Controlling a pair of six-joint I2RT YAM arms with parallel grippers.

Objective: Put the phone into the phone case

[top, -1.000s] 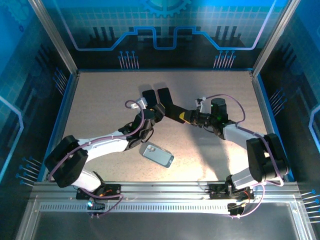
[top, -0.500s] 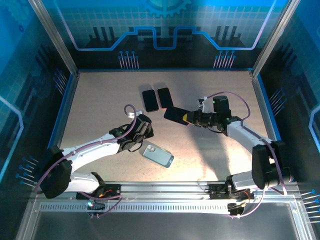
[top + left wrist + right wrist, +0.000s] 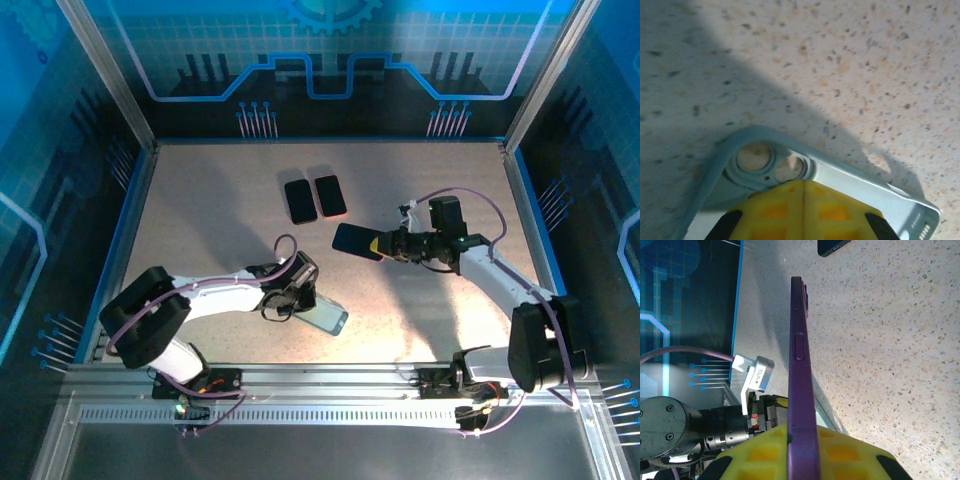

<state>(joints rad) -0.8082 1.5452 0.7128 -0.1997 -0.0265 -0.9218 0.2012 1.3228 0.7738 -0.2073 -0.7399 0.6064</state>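
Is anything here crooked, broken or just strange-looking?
Nothing looks broken or spilled. Oddest sight: the right pincer holds a purple phone above the table, while the pale blue case lies slantwise beneath the closed left pincer.

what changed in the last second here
The left gripper swung from the two dark phones back to the phone case and shut, tips on it. The right gripper brought its purple phone slightly nearer, still gripped. Case and table phones stayed put.
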